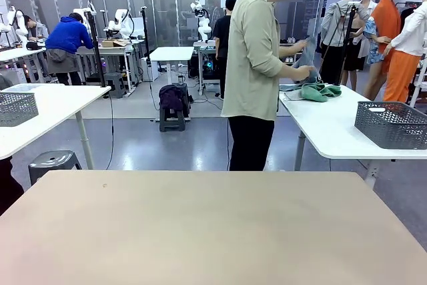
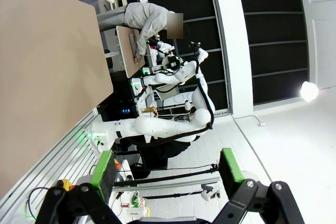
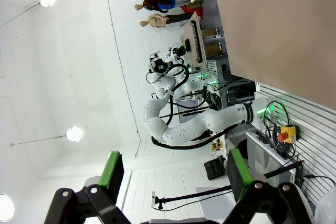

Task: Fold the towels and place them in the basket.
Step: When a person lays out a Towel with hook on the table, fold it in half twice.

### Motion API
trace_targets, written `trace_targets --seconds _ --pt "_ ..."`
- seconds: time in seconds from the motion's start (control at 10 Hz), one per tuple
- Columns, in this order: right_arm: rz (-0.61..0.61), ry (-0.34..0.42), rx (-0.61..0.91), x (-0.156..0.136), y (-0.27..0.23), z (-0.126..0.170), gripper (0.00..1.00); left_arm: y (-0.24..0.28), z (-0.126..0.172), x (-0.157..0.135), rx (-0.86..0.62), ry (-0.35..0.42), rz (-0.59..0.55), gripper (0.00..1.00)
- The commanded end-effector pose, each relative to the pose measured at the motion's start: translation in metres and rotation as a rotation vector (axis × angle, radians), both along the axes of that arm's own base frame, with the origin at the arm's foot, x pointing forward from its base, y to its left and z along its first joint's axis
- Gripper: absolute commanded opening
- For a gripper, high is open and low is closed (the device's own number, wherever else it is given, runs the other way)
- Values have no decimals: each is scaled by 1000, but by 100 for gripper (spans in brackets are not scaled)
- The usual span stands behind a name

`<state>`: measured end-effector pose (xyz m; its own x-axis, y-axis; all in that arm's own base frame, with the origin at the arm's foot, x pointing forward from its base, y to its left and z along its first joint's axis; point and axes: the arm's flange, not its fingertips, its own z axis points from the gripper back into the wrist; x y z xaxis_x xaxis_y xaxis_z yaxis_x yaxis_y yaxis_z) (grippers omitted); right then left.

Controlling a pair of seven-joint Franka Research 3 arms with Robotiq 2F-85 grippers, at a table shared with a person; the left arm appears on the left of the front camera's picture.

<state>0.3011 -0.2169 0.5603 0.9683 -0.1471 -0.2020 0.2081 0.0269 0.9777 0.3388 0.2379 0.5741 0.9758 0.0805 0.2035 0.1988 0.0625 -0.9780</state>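
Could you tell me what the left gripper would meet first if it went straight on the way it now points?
Probably the robot's own right arm: seen from the left wrist, it lies across the line ahead of the open, empty left gripper. Depth is unclear, so it may pass clear.

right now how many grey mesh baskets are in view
2: a basket on the right white table, a second basket on the left white table. More may be hidden.

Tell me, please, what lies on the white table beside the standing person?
A heap of green cloths and a dark grey basket lie on the white table. The basket's mesh walls hide its inside; the heap covers anything beneath.
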Motion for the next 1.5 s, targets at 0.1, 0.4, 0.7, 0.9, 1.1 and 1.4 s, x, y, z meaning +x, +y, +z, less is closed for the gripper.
trace_targets --seconds 0.1,0.4,0.7,0.9,1.1,1.4 --pt "2 -1 -2 0 1 1 100 -1 -5 0 56 72 82 100" --pt "2 -1 -2 0 1 1 100 1 -9 0 54 81 104 100" --pt "2 -1 -2 0 1 1 100 4 -12 -1 51 99 131 100" --pt "2 -1 -2 0 1 1 100 9 -11 1 47 70 106 100" --pt "18 -5 -15 2 2 1 100 9 -11 1 47 70 106 100" --pt "34 -17 -31 7 4 3 100 9 -11 1 47 70 106 100"
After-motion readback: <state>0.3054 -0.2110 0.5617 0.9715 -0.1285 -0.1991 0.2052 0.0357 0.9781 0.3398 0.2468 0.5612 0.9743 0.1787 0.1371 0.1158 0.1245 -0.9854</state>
